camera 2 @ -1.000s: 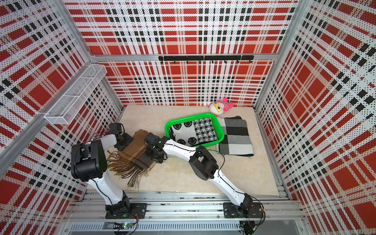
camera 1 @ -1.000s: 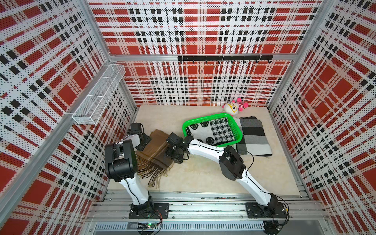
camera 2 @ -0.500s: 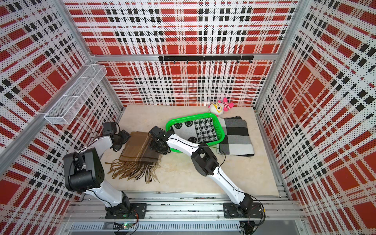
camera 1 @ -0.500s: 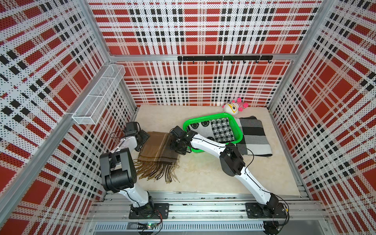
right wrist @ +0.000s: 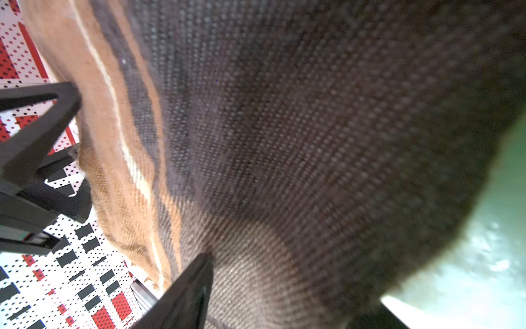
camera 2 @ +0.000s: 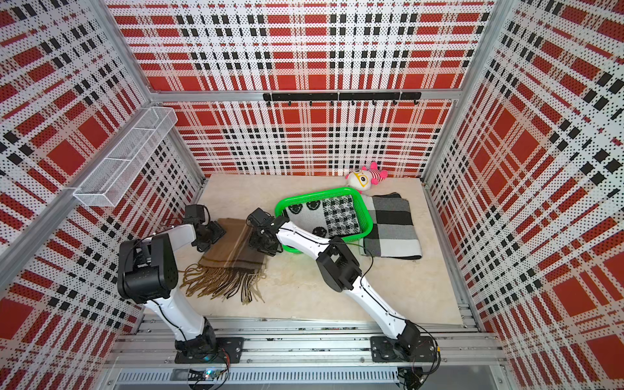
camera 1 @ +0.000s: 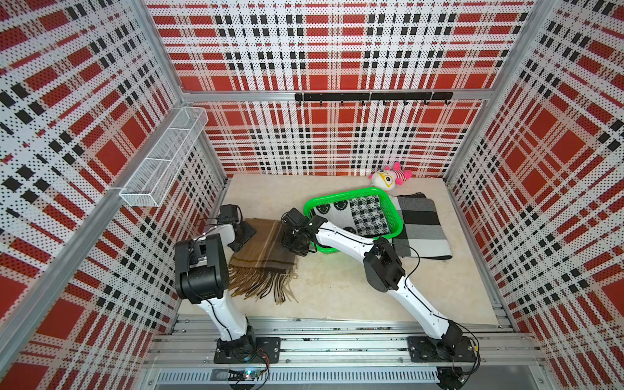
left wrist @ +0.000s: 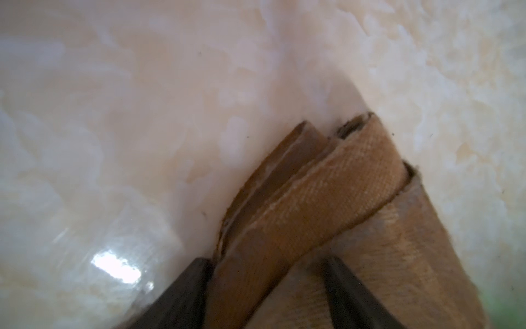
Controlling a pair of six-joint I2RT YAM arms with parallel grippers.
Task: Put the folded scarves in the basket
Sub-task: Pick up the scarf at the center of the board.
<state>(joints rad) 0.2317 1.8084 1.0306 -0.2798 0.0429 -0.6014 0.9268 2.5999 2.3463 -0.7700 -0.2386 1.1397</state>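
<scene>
A tabletop cell with red plaid walls, seen from above. The brown folded scarf (camera 1: 261,250) lies flat on the pale table (camera 1: 337,287), between my two grippers. Its long axis runs from a folded edge on the far side to a tasselled fringe on the side nearest my bases.

My left gripper (camera 1: 243,233) sits at the scarf's far left corner. In the left wrist view a band of brown cloth rises between its two dark fingers (left wrist: 185,284) and fills the gap, but those jaws are still closing and not yet pinching the scarf. My right gripper (camera 1: 294,236) is at the far right corner. In its wrist view the weave gathers toward the jaws, but they are still closing too, with no pinch on the scarf yet.

The green basket (camera 1: 394,212) lies to the right of the scarf, just beside my right gripper, so my right arm is the nearer one. It already holds a black-and-white patterned cloth (camera 1: 354,217).

The coming move, as I judge it, is a lift and a sideways carry to the right over the near rim. The scarf would travel broadside and the fringe would hang lowest.
</scene>
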